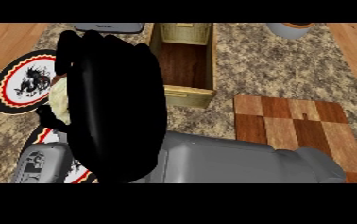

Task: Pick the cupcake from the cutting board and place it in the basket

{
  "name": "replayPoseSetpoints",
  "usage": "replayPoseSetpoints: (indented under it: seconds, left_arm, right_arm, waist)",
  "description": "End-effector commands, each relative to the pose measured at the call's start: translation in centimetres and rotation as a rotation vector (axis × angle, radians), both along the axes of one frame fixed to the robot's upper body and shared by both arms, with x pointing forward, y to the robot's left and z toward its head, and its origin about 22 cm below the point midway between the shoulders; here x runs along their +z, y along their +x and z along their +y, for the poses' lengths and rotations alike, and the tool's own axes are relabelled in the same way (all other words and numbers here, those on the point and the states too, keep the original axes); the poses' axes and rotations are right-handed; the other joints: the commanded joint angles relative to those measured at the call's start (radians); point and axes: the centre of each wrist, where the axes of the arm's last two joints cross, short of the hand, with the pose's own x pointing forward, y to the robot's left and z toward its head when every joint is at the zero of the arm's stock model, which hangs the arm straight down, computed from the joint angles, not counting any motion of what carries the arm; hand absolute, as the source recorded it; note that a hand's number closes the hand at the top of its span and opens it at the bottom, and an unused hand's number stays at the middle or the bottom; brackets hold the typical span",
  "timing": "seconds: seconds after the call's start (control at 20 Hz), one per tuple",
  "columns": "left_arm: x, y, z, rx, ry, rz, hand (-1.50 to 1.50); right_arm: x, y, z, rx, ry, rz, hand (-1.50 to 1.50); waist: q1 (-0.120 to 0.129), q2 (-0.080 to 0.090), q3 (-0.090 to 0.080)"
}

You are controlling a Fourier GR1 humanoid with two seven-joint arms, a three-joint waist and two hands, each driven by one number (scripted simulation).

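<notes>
Head view: left forearm point(35, 164) at lower left, its hand hidden. Right forearm point(237, 159) crosses from lower right. Right hand point(115, 109) shows its back, fingers curled round cupcake point(60, 98), cream edge peeking out left, over plate point(24, 83). Cutting board point(293, 119) bare, right. Basket point(182, 64) just right of hand, farther back.

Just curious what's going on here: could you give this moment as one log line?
right hand: curled round cupcake | position: left of basket | cutting board: no cupcake showing
</notes>
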Motion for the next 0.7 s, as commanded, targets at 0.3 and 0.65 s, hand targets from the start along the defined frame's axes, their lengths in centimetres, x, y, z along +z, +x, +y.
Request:
replayPoseSetpoints:
  seconds: [0.3, 0.65]
  left_arm:
    - [-1.2, 0.2, -1.2, 0.006, -0.018, -0.011, 0.00]
    - [0.7, 0.0, 0.6, 0.043, 0.002, -0.019, 0.00]
  right_arm:
    - [5.4, 6.2, 1.6, -0.290, 0.202, 0.071, 1.50]
    - [5.0, 10.9, 0.3, -0.371, 0.187, 0.079, 1.50]
  waist:
    - [-0.015, 0.013, 0.001]
    - [-0.032, 0.011, 0.004]
